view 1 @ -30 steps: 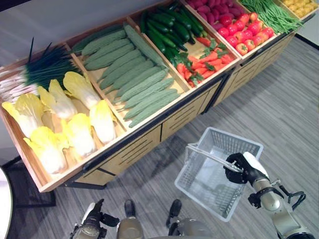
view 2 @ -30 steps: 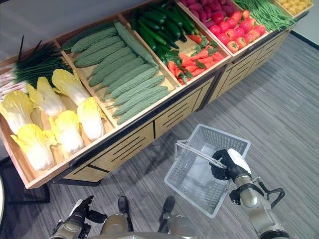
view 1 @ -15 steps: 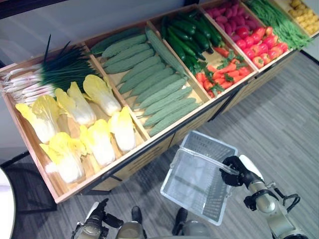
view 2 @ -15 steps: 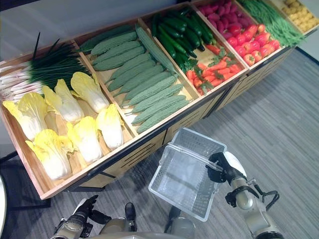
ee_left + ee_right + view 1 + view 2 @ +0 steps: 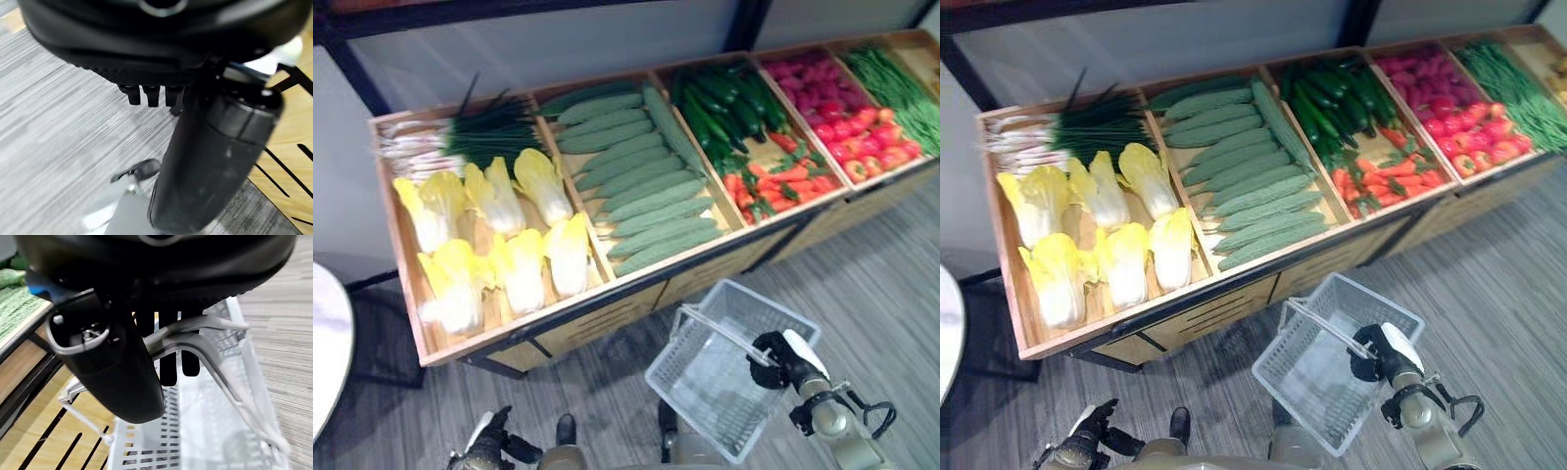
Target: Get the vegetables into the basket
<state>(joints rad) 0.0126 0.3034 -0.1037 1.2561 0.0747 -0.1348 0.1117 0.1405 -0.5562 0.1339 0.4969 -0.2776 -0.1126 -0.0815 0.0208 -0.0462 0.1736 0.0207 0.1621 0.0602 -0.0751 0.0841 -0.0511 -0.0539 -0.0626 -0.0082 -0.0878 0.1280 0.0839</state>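
Observation:
A wooden stand (image 5: 597, 313) holds bins of vegetables: scallions (image 5: 460, 142), pale napa cabbages (image 5: 504, 250), bumpy light green gourds (image 5: 636, 181), dark cucumbers (image 5: 724, 103), carrots (image 5: 769, 181), tomatoes (image 5: 867, 152) and green beans (image 5: 901, 88). A pale mesh basket (image 5: 700, 377) hangs tilted in front of the stand, below the gourd bin, with nothing in it. My right hand (image 5: 773, 357) is shut on its grey handle (image 5: 205, 340), fingers curled under the bar. My left hand (image 5: 1087, 441) hangs low at the lower left over the floor, relaxed and holding nothing.
Grey plank floor (image 5: 891, 274) spreads to the right of the basket. The rim of a white round table (image 5: 328, 343) shows at the far left, with a dark frame (image 5: 386, 328) beside it. A pale wall stands behind the stand.
The whole picture has shifted, so the camera moved and the stand now lies more level across the view. My right hand still holds the basket by its handle.

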